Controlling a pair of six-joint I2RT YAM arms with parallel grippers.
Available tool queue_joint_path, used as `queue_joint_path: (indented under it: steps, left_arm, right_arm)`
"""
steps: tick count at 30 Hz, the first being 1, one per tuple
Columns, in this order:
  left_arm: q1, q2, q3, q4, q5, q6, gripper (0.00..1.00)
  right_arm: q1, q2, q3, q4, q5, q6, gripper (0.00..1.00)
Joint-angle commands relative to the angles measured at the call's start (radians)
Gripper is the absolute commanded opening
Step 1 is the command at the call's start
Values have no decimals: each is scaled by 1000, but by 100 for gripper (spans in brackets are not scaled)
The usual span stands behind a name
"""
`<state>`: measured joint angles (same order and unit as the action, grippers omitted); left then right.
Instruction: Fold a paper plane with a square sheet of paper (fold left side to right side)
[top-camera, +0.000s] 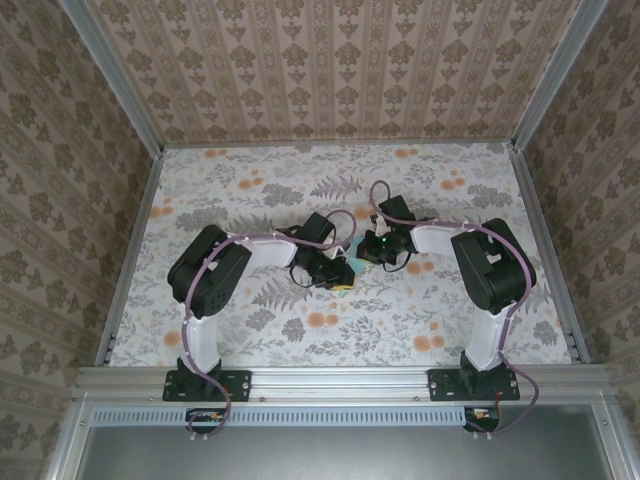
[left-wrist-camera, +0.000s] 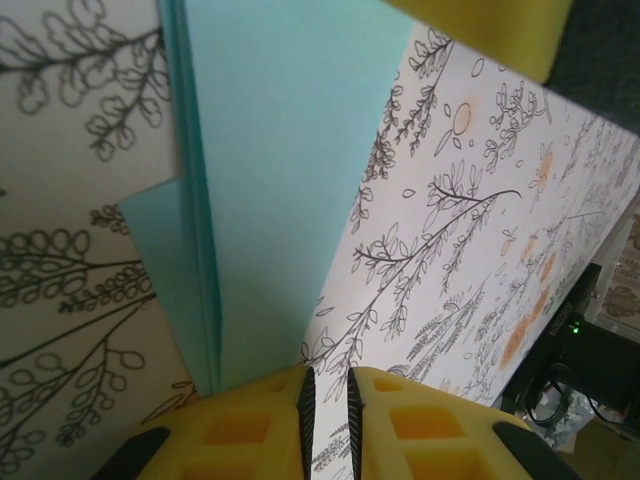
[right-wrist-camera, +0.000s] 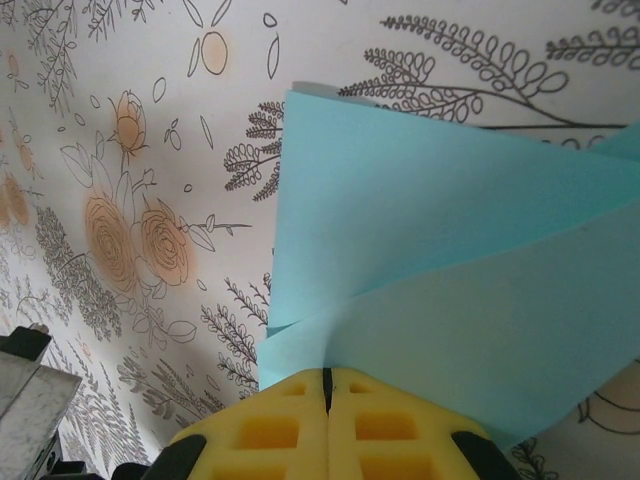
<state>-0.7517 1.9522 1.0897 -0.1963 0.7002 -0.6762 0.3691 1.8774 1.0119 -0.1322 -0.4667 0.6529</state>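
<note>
The light-turquoise sheet of paper (top-camera: 349, 251) lies mid-table between both arms, folded into overlapping layers (left-wrist-camera: 280, 180). Whether it has the shape of a paper plane I cannot tell, as the frames cut it off. My right gripper (right-wrist-camera: 326, 378) is shut, and a raised flap of the paper (right-wrist-camera: 450, 260) runs into the seam of its yellow pads, pinched there. My left gripper (left-wrist-camera: 328, 385) stands with a narrow gap that shows bare tablecloth. Its left pad (left-wrist-camera: 250, 420) sits at the paper's near corner. From above, the left gripper (top-camera: 338, 275) and right gripper (top-camera: 362, 250) almost touch.
The floral tablecloth (top-camera: 260, 190) spreads out around the paper. Patterned walls with metal rails (top-camera: 135, 240) enclose the table on three sides. A yellow pad of the right gripper (left-wrist-camera: 480, 30) hangs just beyond the paper in the left wrist view.
</note>
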Motion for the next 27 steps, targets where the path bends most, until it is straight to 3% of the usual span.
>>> queue_joint_path:
  steps: [1, 9, 27]
  left_arm:
    - [-4, 19, -11, -56, -50, 28, 19]
    - [-9, 16, -48, -58, -94, 22, 17]
    - [-4, 26, -65, -59, -95, 15, 17]
  right_arm:
    - [-13, -54, -27, -30, 31, -6, 4]
    - [-15, -159, -82, -2, 27, -15, 2]
    - [-71, -4, -36, 49, 55, -65, 2]
